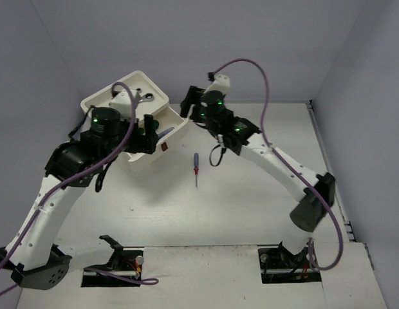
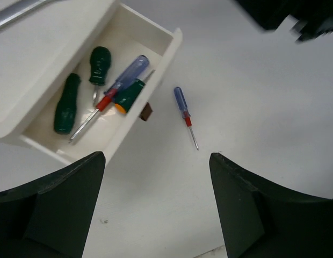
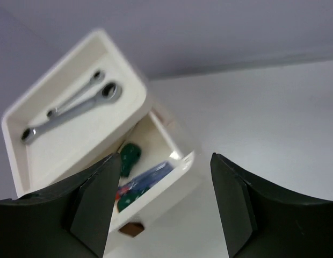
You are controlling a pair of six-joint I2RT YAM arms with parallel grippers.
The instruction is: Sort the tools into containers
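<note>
Two robot arms reach from the near edge of a white worktop (image 1: 251, 206) toward a white drawer box (image 1: 96, 100) at the back left. The left arm bends inward, and its claw (image 2: 157, 177) hangs released and empty above the worktop, just beside the pulled-out drawer (image 2: 158, 70). The right arm stretches across, its claw (image 3: 162, 183) spread apart and empty above the same drawer's outer corner. The drawer holds green-handled screwdrivers (image 2: 67, 105) and a blue-handled one (image 2: 126, 75); a brown tab (image 2: 147, 111) sits on its front. The top tray (image 3: 64, 145) holds two silver ratchet wrenches (image 3: 70, 110). One blue-handled screwdriver (image 2: 185, 115) lies loose on the worktop near the drawer.
</note>
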